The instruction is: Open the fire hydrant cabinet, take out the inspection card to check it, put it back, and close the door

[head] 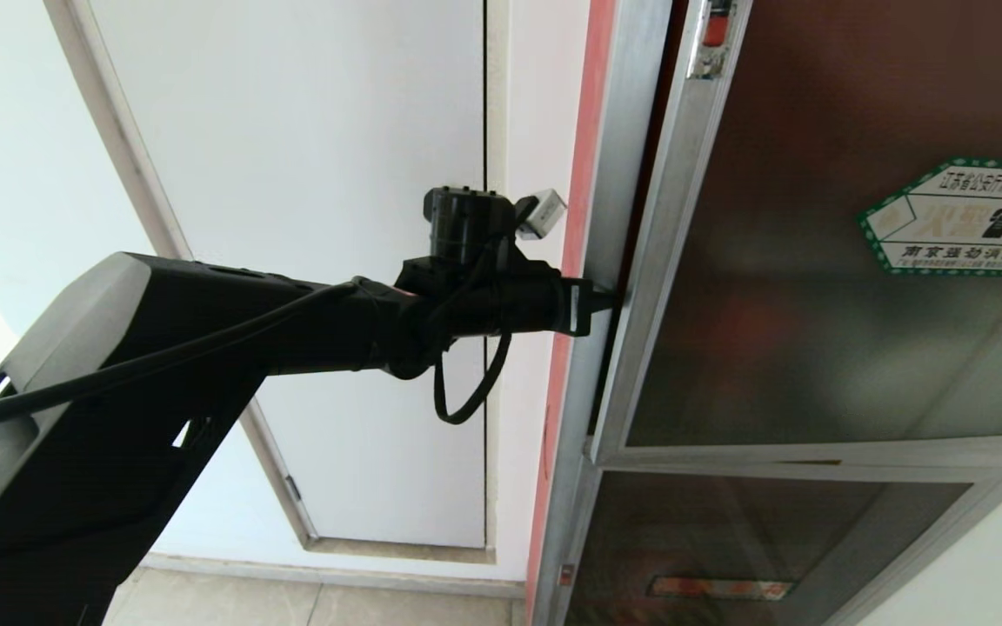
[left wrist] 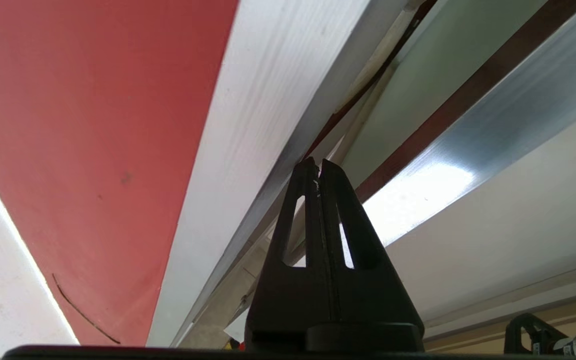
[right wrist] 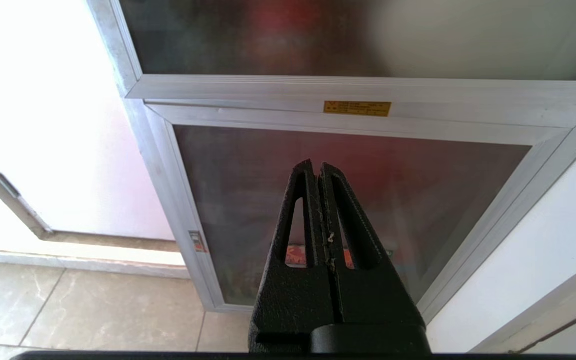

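Observation:
The fire hydrant cabinet's silver frame stands at the right. Its door, dark glass with a green-bordered hexagonal sticker and a small red latch, stands slightly ajar, with a dark gap along its left edge. My left gripper is shut, holds nothing, and its tip is at that gap. In the left wrist view the gripper points into the slit between the frame and the door's edge. The right gripper is shut and empty, low before the lower glass panel. The inspection card is hidden.
A red strip runs beside the frame on the white wall. A white panel door lies behind the left arm. Below the door is the smaller glass panel with a red label. The floor is tiled.

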